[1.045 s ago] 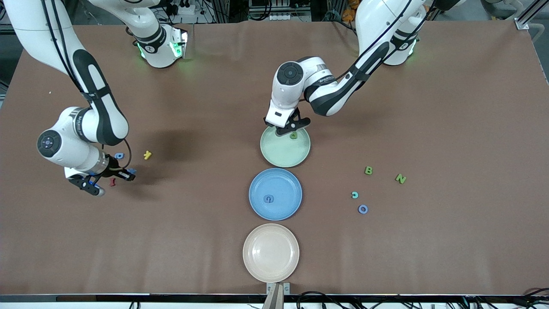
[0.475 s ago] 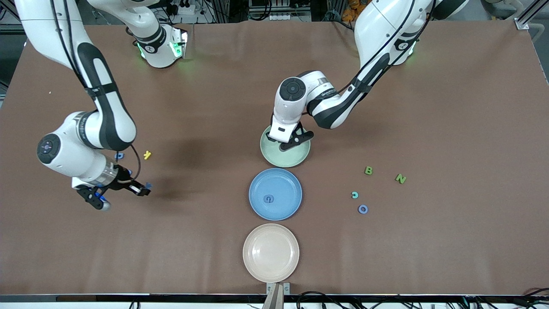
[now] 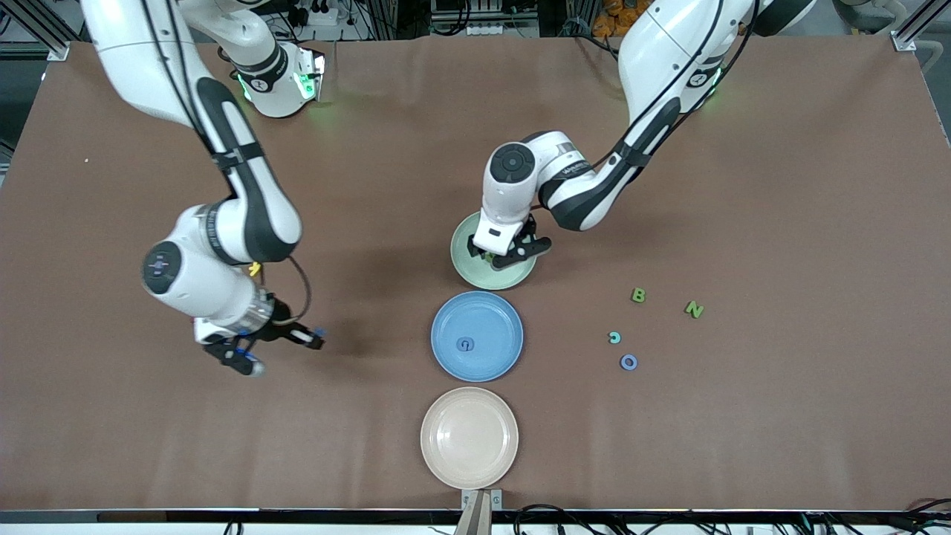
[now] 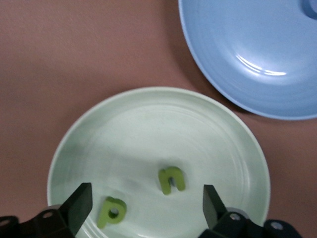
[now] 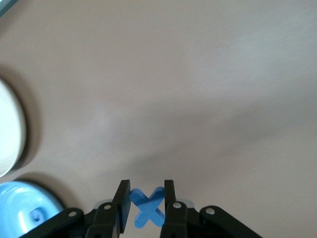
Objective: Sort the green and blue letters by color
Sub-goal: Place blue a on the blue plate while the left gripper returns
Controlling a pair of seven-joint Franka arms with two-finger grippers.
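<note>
Fingers of the right gripper (image 5: 144, 204) pinch the blue X (image 5: 145, 207) above bare table (image 3: 356, 416). Left gripper (image 4: 146, 208) hangs spread over the green plate (image 4: 237, 144), green P (image 4: 112, 211) and U (image 4: 171, 179) lying between its fingers.

Brown-covered table (image 3: 780, 186), cluttered cables along its edge.

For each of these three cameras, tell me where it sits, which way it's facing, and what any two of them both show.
Front view: high across the table, facing both arms and three plates.
Left wrist view: on the left arm, looking down past open fingers of the left gripper into the green plate.
Right wrist view: on the right arm; right gripper holds the blue X.
Shared: the blue plate shows in all three.
</note>
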